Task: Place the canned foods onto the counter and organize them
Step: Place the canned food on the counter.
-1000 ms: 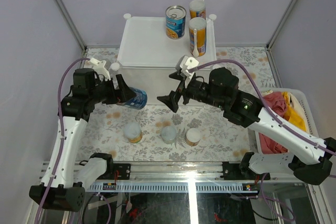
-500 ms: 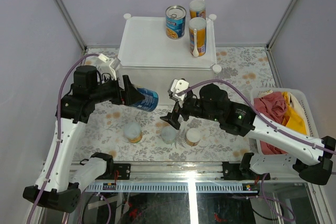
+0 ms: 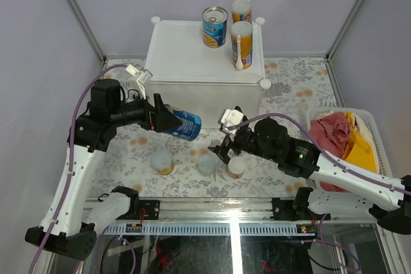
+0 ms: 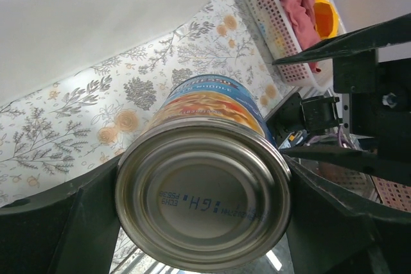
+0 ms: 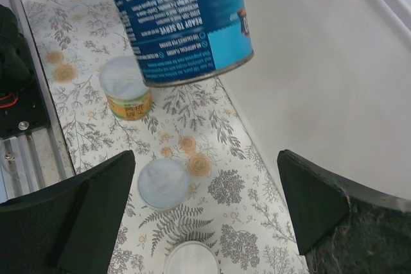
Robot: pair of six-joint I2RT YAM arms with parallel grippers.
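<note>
- Can with blue label (image 3: 182,124) is pinched by the left claw (image 3: 168,120), with one finger pressed on each side of it.
- It is held up in the air and tipped onto its side. Its shiny metal bottom is turned toward the left wrist camera.
- It is held just in front of the front wall of the counter (image 3: 186,49), below the flat top. Only the claw is seen touching it.
- A blue tin (image 3: 214,27) is stood upright on the top of the counter, at the far edge.
- A tall yellow-orange can (image 3: 241,43) is stood just to the right of the tin, and a second tall can (image 3: 241,9) is stood behind it.
- Three short cans with pale lids are lined up on the flowered surface (image 3: 292,78), near the front edge.
- They are the left short can (image 3: 162,162), the middle short can (image 3: 207,164) and the right short can (image 3: 236,167). All three are upright and set a little apart.
- The right claw (image 3: 225,152) is spread wide, and nothing is held in it.
- It is held low over the surface, close to the middle short can and the right short can.
- A white basket (image 4: 270,11) is set at the right side of the surface, and red and yellow cloth (image 3: 340,129) is piled in it.
</note>
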